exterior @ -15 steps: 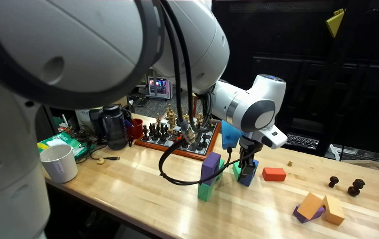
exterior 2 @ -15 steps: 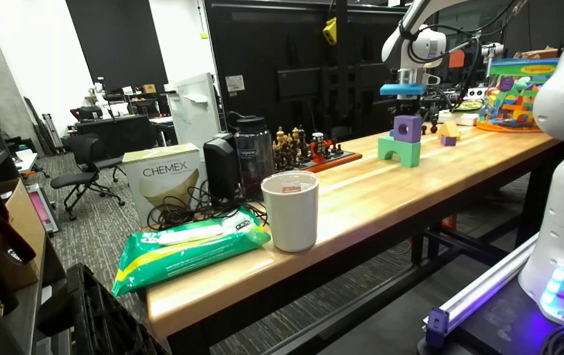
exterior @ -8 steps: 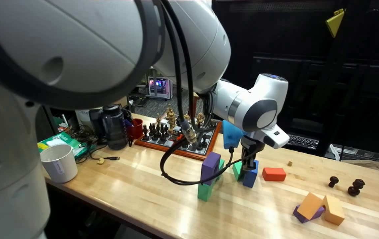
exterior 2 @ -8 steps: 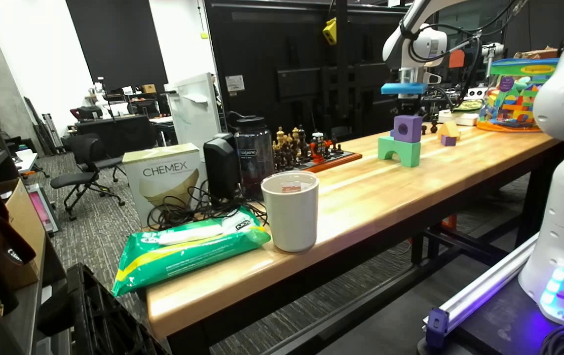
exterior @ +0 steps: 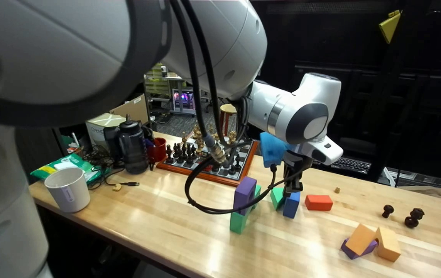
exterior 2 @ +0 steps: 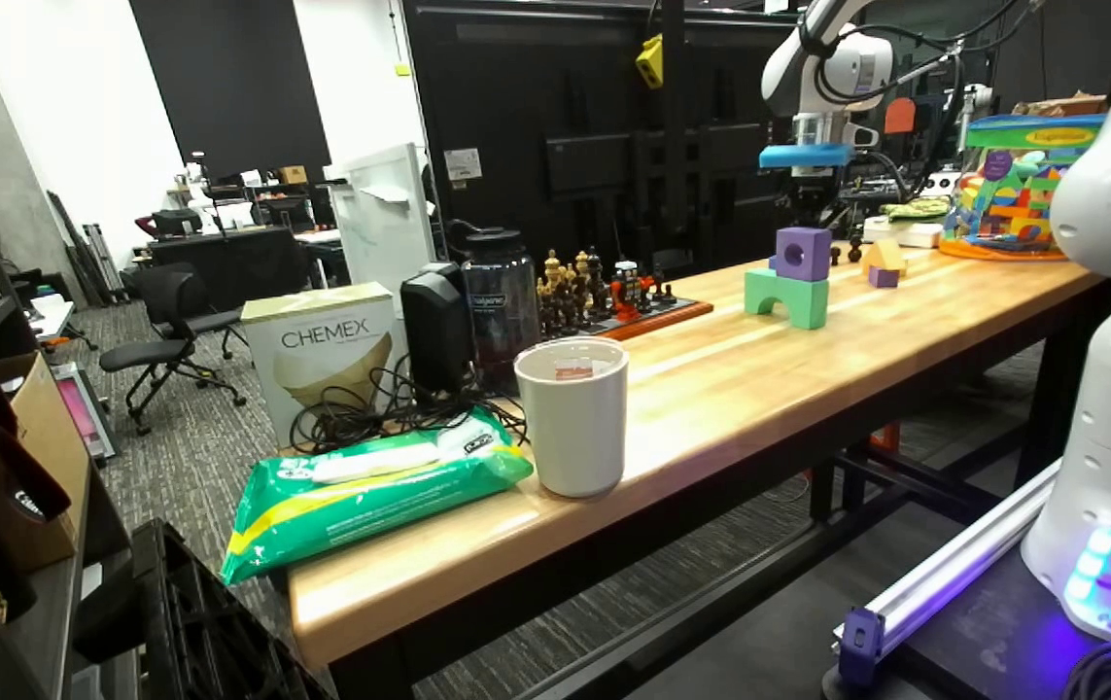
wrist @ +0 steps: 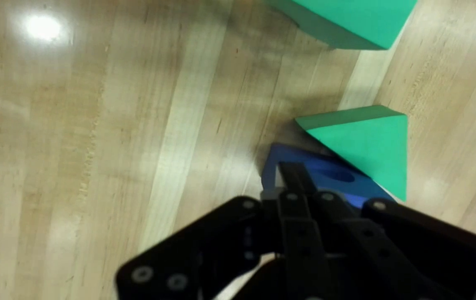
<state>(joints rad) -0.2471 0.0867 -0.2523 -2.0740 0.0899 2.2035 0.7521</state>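
Blue block (exterior: 291,205), just the one, sits on the table (exterior 2: 701,379) right under the gripper (exterior: 292,191), alongside one green triangle (wrist: 373,146); can't tell if those two touch. Both fingers (wrist: 292,179) look pressed together, and the tips cover part of the blue block in the wrist view, so no idea whether they're actually in contact with it. On the triangle's other side, a little way off, is one green arch (exterior 2: 784,287) with one purple block (exterior 2: 815,255) stacked on top. One red block (exterior: 318,202) lies near the blue one, not touching. Further off, a second purple block (exterior: 352,251) is tucked under an orange block (exterior: 360,237) (could be two, hard to say). Elsewhere on the table I count one chessboard (exterior: 199,175), one white mug (exterior 2: 572,428), one bottle (exterior: 133,152), one red cup (exterior: 160,150) and one green packet (exterior 2: 370,501), plus one clear bag of blocks (exterior 2: 988,136), way too jumbled to count.
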